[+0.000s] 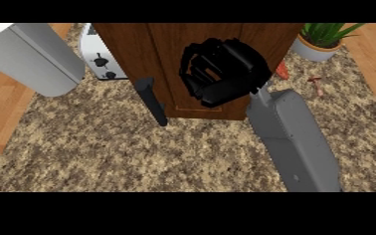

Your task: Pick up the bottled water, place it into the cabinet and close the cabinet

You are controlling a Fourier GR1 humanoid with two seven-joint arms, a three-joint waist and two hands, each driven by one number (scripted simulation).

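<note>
Scanning from the left, I see a light-grey rounded object, the toaster (101, 55), then the cabinet (165, 45). My right hand (220, 74) is curled before its door, holding nothing visible. The bottled water shows nowhere; I judge it is inside already, and the door perhaps nearly closed.

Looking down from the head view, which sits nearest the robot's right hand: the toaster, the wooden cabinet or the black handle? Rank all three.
From the right hand:
1. Wooden cabinet: the hand shows right over its front.
2. Black handle: to the hand's lower left.
3. Toaster: far left, beside the cabinet.
</note>
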